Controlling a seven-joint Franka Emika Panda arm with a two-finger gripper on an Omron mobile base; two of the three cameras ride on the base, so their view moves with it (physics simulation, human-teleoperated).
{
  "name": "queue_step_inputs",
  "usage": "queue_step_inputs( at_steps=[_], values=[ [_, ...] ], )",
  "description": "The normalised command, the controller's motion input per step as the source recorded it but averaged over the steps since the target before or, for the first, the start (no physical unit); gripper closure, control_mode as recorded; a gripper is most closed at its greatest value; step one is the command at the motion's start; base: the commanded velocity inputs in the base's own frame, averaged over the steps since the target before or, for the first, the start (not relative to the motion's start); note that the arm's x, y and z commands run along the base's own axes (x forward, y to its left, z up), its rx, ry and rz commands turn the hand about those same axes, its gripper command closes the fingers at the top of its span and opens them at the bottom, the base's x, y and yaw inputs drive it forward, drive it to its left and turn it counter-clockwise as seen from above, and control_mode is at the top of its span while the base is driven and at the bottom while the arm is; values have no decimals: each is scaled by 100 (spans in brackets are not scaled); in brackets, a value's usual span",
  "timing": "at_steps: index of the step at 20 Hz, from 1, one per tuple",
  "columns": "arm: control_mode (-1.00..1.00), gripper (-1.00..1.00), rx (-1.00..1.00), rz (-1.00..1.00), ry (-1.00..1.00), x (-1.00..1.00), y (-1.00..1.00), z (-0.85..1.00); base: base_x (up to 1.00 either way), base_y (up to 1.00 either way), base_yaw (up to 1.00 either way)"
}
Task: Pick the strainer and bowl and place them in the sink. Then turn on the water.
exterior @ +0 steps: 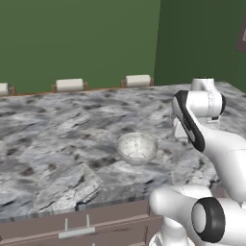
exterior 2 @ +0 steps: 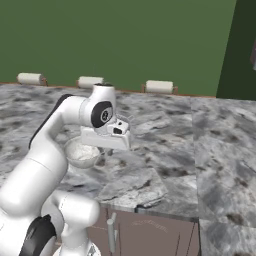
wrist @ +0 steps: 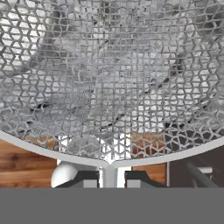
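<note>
Drawer fronts edge the near side of the left base view; beyond them the bowl (exterior: 137,147) sits on the marble tabletop (exterior: 53,134), not yet moved. From the right base view, the gripper (exterior 2: 111,145) hangs just right of the bowl. Hand view: jaws clenched on the strainer (wrist: 109,74) rim's stem. Sink placement and water remain.

No readable text anywhere in these views.

The marble counter (exterior: 57,125), the bowl (exterior: 137,147), the strainer (wrist: 109,78) mesh and the green wall (exterior: 77,38) carry no lettering, labels, brands or numbers. The small dark panel at the upper right edge (exterior: 241,36) may bear a mark, but it is too small and blurred to tell.
</note>
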Motion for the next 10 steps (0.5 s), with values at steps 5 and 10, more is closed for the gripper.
queue_step_inputs(
  at_steps=[5, 10],
  values=[
    [-100, 100, 0, 0, 0, 0, 23, 5, 0, 0, 0],
    [-100, 100, 0, 0, 0, 2, 21, 10, 0, 0, 0]
  ],
)
